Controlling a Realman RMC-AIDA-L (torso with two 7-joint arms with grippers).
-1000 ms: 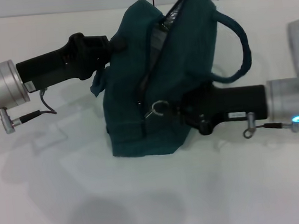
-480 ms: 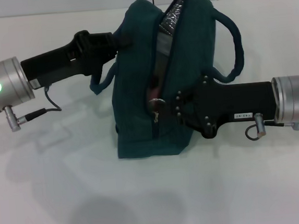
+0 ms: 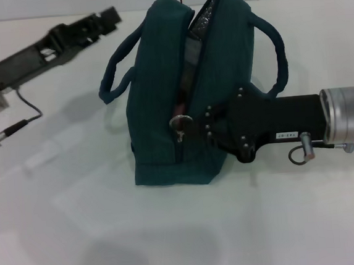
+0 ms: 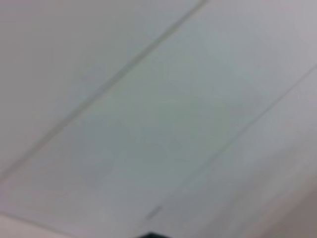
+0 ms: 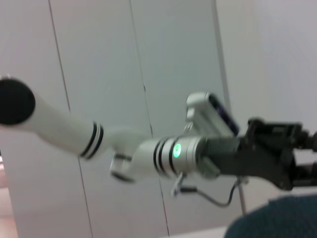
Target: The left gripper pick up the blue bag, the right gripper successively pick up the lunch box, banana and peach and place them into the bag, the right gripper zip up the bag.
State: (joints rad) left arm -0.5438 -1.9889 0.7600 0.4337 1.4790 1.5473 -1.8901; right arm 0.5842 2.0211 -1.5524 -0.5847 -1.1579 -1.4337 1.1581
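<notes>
The left arm (image 5: 99,141), white with black bands, reaches across before a pale panelled wall (image 5: 148,59). Its silver wrist (image 5: 181,153) shows a green light, and the black left gripper (image 5: 302,158) hangs above a curved patch of the blue bag (image 5: 277,220).

The small white label (image 3: 285,136) on the right arm is too small to read.

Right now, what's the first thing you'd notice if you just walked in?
The big blue bag standing mid-table, its top gaping open with silver lining showing. The right tool is gripping the metal zip ring at its front. The left tool is lifted clear, off to the bag's left, touching nothing.
</notes>
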